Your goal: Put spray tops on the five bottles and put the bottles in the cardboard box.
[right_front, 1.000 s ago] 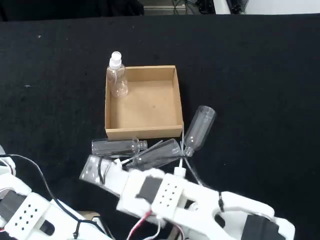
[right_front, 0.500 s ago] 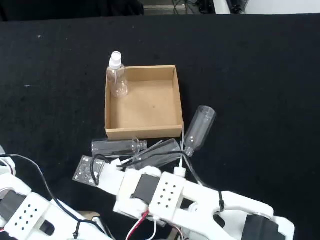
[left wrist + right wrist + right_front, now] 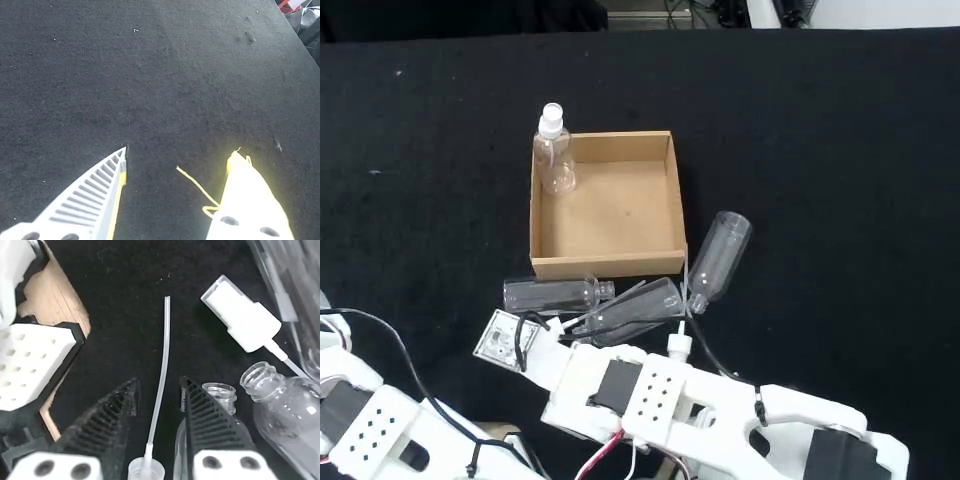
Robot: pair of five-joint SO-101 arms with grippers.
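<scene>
The cardboard box [image 3: 605, 200] sits mid-table. One bottle with a spray top [image 3: 555, 150] stands in its far left corner. Three clear bottles without tops lie in front of the box [image 3: 555, 294] [image 3: 635, 310] [image 3: 718, 255]. My right gripper [image 3: 159, 390] is opening around a spray top [image 3: 146, 470], whose thin tube [image 3: 161, 365] sticks out between the black fingers. Beside it are two open bottle necks [image 3: 218, 390] [image 3: 257, 380] and a loose spray top [image 3: 242, 320]. My left gripper [image 3: 178, 157] stands open over bare black cloth.
The right arm [image 3: 650, 390] lies across the near edge, just in front of the lying bottles. The left arm [image 3: 370, 425] is at the near left corner. Black cloth [image 3: 820, 150] covers the table around the box.
The right arm's wrist swung a little left, then back, and the arm sits slightly lower. Box and bottles have not moved.
</scene>
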